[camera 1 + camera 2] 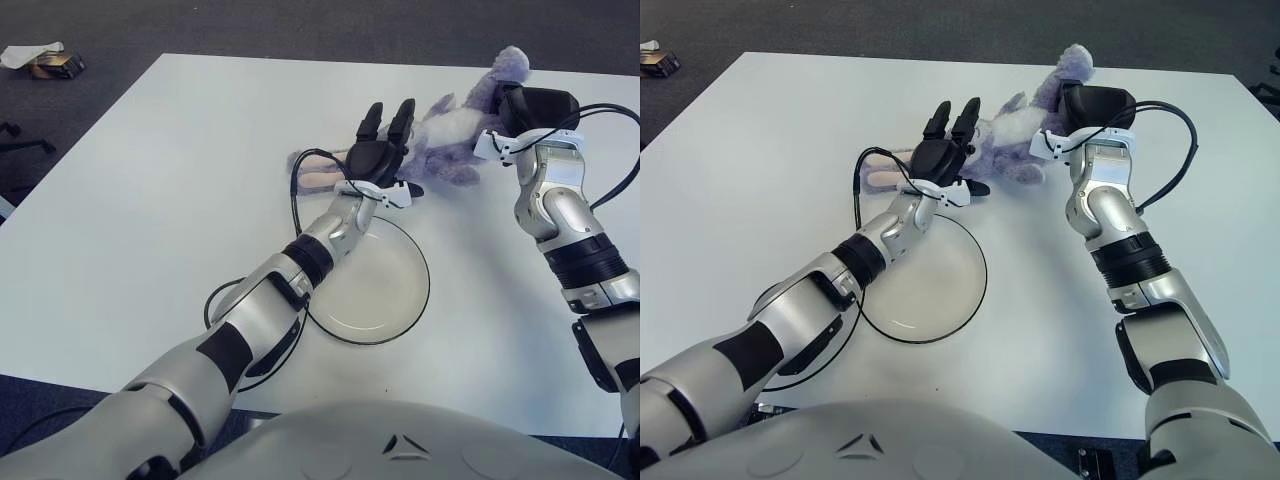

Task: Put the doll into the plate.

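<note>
The purple plush doll (455,125), held partly off the table (150,200) just beyond the plate (375,290), looks light, soft and squashy, best pinched around its plump body, where the right hand (530,108) seems closed on it while the left hand (380,150) spreads its fingers empty beside it

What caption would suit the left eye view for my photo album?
Humanoid robot's left hand opens over a purple plush doll while its right hand holds it beyond the plate.
</note>
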Controlling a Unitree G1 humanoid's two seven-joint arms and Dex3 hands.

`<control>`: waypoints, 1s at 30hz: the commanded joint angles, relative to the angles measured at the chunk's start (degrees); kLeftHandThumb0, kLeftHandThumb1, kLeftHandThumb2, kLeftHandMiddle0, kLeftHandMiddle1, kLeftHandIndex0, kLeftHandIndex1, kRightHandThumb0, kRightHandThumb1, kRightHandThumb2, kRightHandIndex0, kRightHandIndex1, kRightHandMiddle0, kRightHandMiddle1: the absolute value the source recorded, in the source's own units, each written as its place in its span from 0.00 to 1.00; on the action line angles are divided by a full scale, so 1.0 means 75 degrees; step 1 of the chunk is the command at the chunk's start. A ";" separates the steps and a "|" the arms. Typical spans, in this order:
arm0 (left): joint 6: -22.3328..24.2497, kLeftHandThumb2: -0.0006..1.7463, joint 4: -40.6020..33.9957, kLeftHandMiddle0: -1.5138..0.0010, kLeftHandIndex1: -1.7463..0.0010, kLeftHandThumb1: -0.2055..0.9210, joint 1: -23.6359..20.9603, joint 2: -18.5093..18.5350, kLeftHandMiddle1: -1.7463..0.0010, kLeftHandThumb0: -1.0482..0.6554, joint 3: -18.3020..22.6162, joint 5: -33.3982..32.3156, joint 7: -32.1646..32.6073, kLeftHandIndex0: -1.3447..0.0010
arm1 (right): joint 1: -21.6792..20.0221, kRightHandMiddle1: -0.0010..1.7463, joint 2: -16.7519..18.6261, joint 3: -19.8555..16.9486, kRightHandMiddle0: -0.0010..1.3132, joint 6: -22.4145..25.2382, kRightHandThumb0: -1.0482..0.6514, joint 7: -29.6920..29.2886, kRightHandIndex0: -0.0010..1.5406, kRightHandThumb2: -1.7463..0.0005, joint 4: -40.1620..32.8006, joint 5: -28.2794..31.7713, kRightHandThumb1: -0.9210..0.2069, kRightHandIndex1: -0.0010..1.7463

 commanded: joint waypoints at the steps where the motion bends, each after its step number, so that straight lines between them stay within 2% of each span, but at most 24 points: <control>1: -0.0108 0.02 0.0093 0.93 1.00 0.94 -0.0609 -0.0608 0.96 0.04 0.0036 0.0055 0.0120 1.00 | 0.0097 1.00 -0.0072 -0.0115 0.35 -0.0023 0.37 0.0059 0.71 0.39 -0.0108 -0.0038 0.36 1.00; 7: -0.0170 0.01 0.0159 0.93 1.00 0.92 -0.0684 -0.0603 0.96 0.06 0.0142 -0.0052 0.0023 1.00 | 0.0200 1.00 -0.0099 -0.0126 0.36 -0.0025 0.37 -0.0115 0.71 0.38 -0.0173 -0.0196 0.37 1.00; 14: -0.0070 0.03 0.0357 0.90 1.00 0.96 -0.0890 -0.0572 0.93 0.01 0.0168 -0.0048 -0.0223 1.00 | 0.0420 1.00 -0.0187 -0.0181 0.43 0.0116 0.35 0.0237 0.76 0.29 -0.0888 -0.0505 0.48 1.00; 16: 0.0028 0.02 0.0348 0.95 1.00 0.95 -0.0926 -0.0569 0.82 0.01 0.0175 -0.0055 -0.0370 1.00 | 0.0459 1.00 -0.0189 -0.0240 0.44 0.0092 0.34 0.0323 0.78 0.27 -0.0985 -0.0469 0.50 1.00; 24: 0.0348 0.02 0.0482 1.00 1.00 0.96 -0.1017 -0.0601 0.69 0.00 0.0278 -0.0121 -0.0623 1.00 | 0.0541 1.00 -0.0208 -0.0366 0.47 0.0093 0.34 0.0764 0.81 0.25 -0.1268 -0.0461 0.53 1.00; 26: 0.0373 0.02 0.0515 1.00 1.00 0.96 -0.1022 -0.0626 0.68 0.00 0.0337 -0.0189 -0.0660 1.00 | 0.0575 1.00 -0.0213 -0.0408 0.47 0.0090 0.33 0.0857 0.82 0.25 -0.1351 -0.0460 0.54 1.00; 30: 0.0427 0.02 0.0561 1.00 1.00 0.95 -0.1035 -0.0652 0.73 0.02 0.0417 -0.0320 -0.0739 1.00 | 0.0698 1.00 -0.0247 -0.0491 0.47 0.0007 0.33 0.0924 0.83 0.24 -0.1538 -0.0421 0.54 1.00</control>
